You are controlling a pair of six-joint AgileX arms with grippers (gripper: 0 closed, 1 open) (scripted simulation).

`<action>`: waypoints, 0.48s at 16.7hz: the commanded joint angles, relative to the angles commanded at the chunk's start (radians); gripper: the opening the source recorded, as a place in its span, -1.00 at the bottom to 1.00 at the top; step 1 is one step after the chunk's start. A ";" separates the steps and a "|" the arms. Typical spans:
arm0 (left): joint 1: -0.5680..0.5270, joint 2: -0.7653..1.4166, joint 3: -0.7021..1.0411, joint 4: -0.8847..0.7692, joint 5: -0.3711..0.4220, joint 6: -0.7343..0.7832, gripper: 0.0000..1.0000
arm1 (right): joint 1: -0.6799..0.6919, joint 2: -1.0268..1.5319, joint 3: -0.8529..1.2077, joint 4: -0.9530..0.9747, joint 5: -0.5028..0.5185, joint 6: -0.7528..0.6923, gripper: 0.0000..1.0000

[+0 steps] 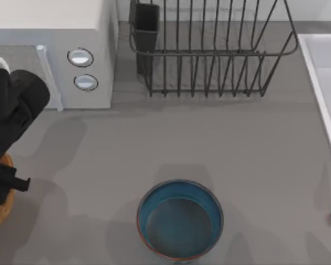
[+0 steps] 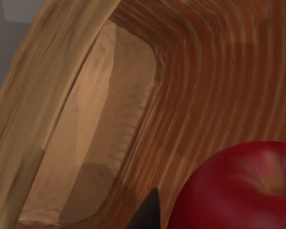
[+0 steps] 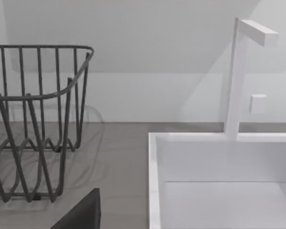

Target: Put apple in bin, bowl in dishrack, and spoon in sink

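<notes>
Left arm [image 1: 11,118], top view: bulky housing, matte black throughout, rounded segments stacked one over another. A small white patch shows at its upper edge, beside the white box with two knobs [image 1: 60,52]. Lower end narrows to a blocky black piece with a short squared stub pointing sideways, just over the bin [image 1: 0,207] rim. No cables, screws or markings discernible.

Left wrist view: one dark, pointed sliver of the left end effector [image 2: 145,214], black, flat-faced, against the bin's wood grain.

Right wrist view: one dark grey-black wedge of the right end effector [image 3: 81,214], plain surface, straight slanted edge, nearest the dishrack [image 3: 33,119].
</notes>
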 joint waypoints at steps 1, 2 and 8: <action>0.000 0.000 0.000 0.000 0.000 0.000 0.06 | 0.000 0.000 0.000 0.000 0.000 0.000 1.00; 0.000 0.000 0.000 0.000 0.000 0.000 0.21 | 0.000 0.000 0.000 0.000 0.000 0.000 1.00; 0.000 0.000 0.000 0.000 0.000 0.000 1.00 | 0.000 0.000 0.000 0.000 0.000 0.000 1.00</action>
